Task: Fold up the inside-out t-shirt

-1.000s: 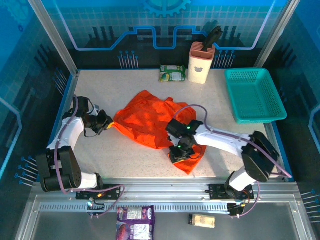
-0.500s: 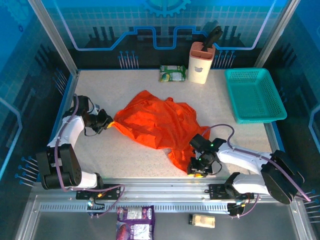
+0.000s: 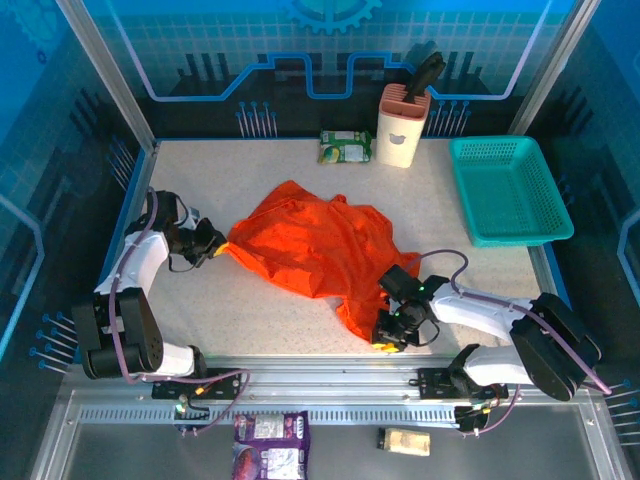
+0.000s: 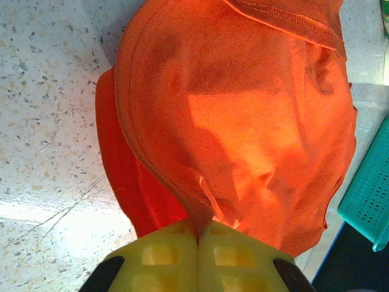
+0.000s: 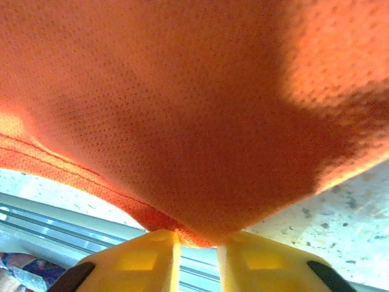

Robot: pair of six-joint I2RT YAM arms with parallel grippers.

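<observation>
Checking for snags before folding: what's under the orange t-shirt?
Speckled table shows all around the t-shirt, and it lies on that. The cloth is rumpled and opaque, so anything beneath it is hidden. The left gripper pinches its left edge, the right gripper is closing on its near corner.

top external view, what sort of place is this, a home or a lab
Probably a robot lab work cell, not a home: the speckled table is walled by blue printed panels on aluminium framing, and the left arm and right arm are bolted to a rail at its near edge.
</observation>
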